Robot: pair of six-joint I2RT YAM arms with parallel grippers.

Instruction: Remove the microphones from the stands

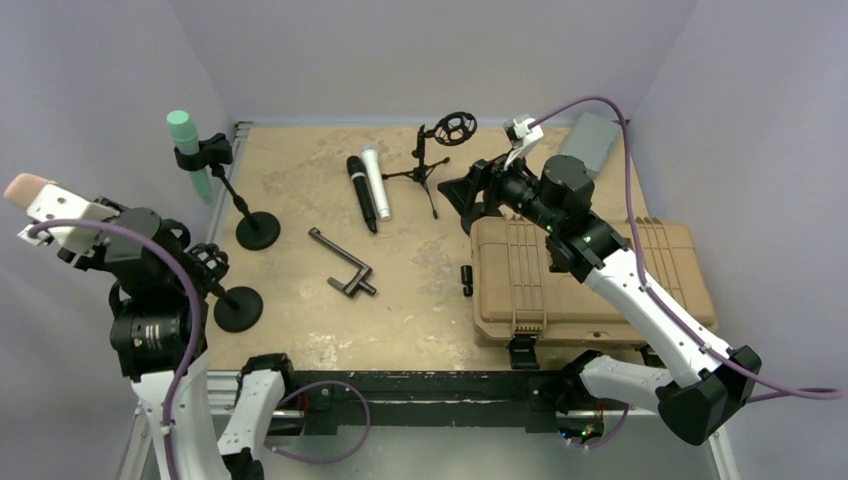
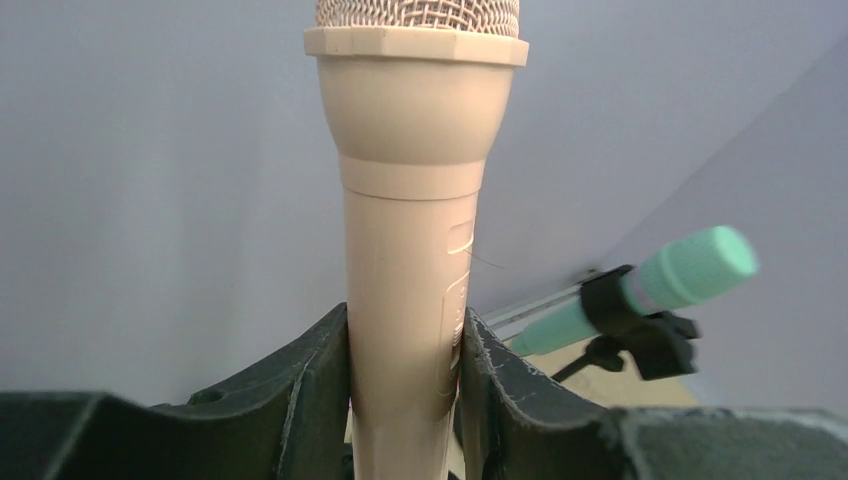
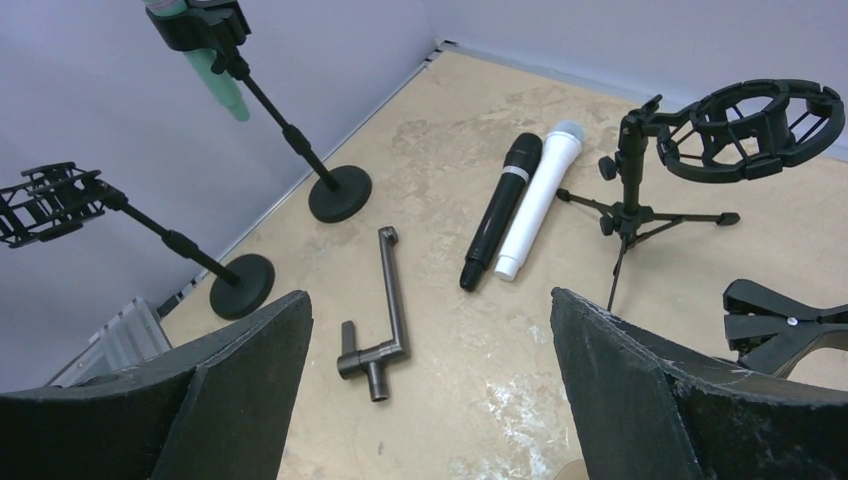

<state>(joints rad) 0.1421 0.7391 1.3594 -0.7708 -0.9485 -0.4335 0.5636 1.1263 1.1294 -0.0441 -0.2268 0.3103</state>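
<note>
My left gripper [image 2: 405, 335] is shut on the body of a beige microphone [image 2: 412, 150], held upright with its mesh head on top. In the top view the microphone head [image 1: 27, 188] is raised at the far left, apart from the stand. That stand [image 1: 238, 308] has a round black base, and its clip [image 3: 45, 203] holds nothing in the right wrist view. My right gripper [image 3: 428, 300] is open and empty, hovering over the table middle [image 1: 463, 203].
A green microphone [image 1: 188, 150] sits clipped in a second round-base stand [image 1: 258, 230]. A black microphone [image 1: 361, 192] and a white one [image 1: 377, 182] lie side by side. There is also a tripod shock mount [image 1: 440, 150], a metal L-pipe [image 1: 342, 265], and a tan case [image 1: 590, 285] at the right.
</note>
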